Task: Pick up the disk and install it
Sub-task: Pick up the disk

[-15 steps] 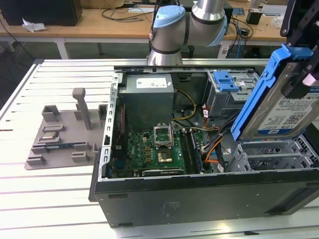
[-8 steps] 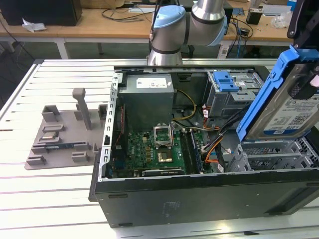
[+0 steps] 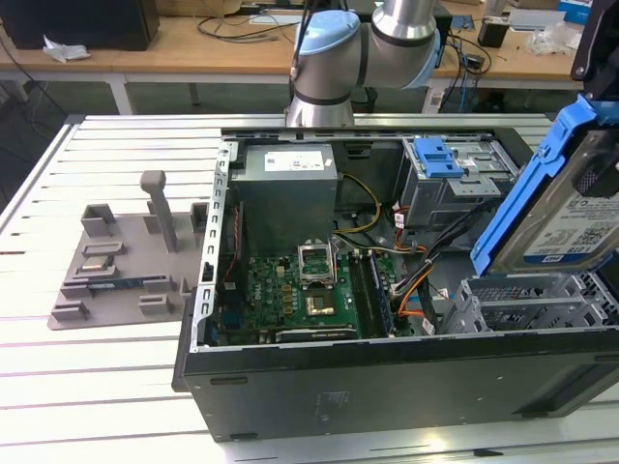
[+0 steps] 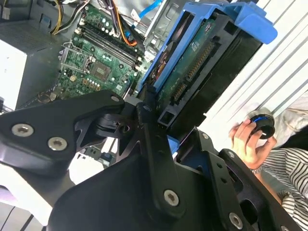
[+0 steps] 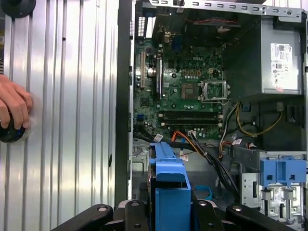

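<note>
The gripper point(image 4: 166, 120) is clamped tight on the disk point(image 3: 566, 217), which hangs tilted over the bay point(image 3: 527, 300) at the exterior view's right end of the case point(image 3: 387, 387). Seating it well probably means squaring the blue carrier to the bay and staying clear of the cables point(image 5: 209, 151).

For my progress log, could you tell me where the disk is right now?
The disk is clamped in the hand, tilted in the air above the metal drive cage of the open computer case, at the exterior view's right.
</note>
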Robot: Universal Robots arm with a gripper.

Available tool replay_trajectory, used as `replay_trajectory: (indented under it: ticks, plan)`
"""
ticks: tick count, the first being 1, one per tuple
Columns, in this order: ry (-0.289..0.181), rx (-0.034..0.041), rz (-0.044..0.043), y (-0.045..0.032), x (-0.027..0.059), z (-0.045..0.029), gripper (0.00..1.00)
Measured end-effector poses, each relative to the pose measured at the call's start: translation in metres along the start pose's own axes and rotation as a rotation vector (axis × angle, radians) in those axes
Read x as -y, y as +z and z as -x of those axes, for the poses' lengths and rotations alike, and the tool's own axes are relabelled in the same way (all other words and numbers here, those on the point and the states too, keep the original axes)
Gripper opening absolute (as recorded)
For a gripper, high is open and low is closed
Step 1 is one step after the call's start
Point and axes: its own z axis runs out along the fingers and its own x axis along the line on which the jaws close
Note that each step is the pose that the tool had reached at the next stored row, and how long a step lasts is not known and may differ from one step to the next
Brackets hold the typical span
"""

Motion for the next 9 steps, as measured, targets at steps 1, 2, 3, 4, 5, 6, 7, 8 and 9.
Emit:
replay_trajectory:
  ticks: [1, 2, 3, 4, 5, 6, 7, 8, 9]
  plan:
    - [0.000, -0.0001, 0.0000, 0.0023, 0.0023, 0.0000, 0.37]
    - [0.000, 0.0000, 0.0000, 0.0038, 0.0043, 0.0000, 0.37]
    - [0.000, 0.0001, 0.0001, 0.0050, 0.0067, 0.0001, 0.37]
    - [0.000, -0.0001, 0.0002, 0.0063, 0.0106, 0.0006, 0.37]
    - [0.000, -0.0001, 0.0002, 0.0071, 0.0124, 0.0010, 0.37]
    - [0.000, 0.0000, 0.0002, 0.0082, 0.0143, 0.0015, 0.37]
    - [0.000, 0.0000, 0.0002, 0.0104, 0.0180, 0.0026, 0.37]
    - [0.000, -0.0001, 0.0001, 0.0127, 0.0211, 0.0037, 0.37]
    - [0.000, 0.0001, 0.0002, 0.0146, 0.0223, 0.0040, 0.37]
